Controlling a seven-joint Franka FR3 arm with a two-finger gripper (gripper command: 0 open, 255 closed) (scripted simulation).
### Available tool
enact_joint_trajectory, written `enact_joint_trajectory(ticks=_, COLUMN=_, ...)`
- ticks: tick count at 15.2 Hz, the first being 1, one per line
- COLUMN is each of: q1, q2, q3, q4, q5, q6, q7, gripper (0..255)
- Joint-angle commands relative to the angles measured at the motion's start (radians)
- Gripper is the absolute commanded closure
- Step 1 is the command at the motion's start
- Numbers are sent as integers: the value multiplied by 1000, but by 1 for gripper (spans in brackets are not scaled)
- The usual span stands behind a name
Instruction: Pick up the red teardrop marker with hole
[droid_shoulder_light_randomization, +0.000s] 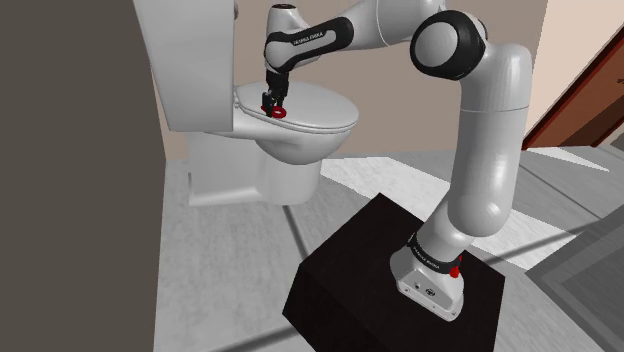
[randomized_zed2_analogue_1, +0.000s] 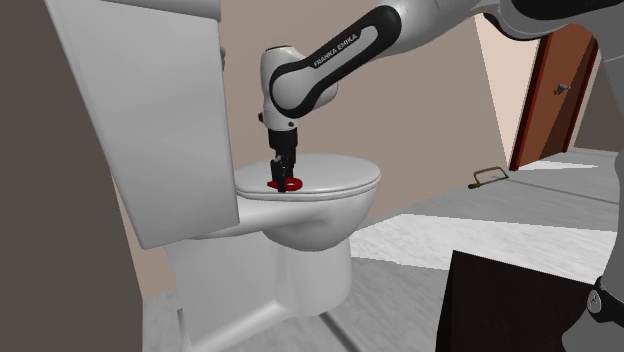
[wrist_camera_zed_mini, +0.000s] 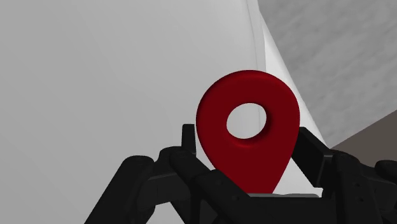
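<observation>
At the shoulder view's upper left, the red teardrop marker (wrist_camera_zed_mini: 249, 156) is clasped by the closed-in gripper (droid_shoulder_light_randomization: 273, 104) at the toilet lid (droid_shoulder_light_randomization: 322, 106), and only the lift is judged left.

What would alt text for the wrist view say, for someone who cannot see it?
A red teardrop marker with a round hole is clasped between the two fingers of the black gripper, its pointed end toward the hand. Behind it lies a white toilet lid, with grey floor past its edge.
</observation>
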Motion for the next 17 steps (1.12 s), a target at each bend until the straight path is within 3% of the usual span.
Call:
enact_joint_trajectory(ticks=1, q1=0, q2=-6, q3=0, q4=3, q5=1, q6=-10, q7=-2, gripper=255)
enact_joint_trajectory(ticks=17, q1=1, q2=-60, q3=3, q4=114, q5=10, q6=-173, q7=-25, gripper=255)
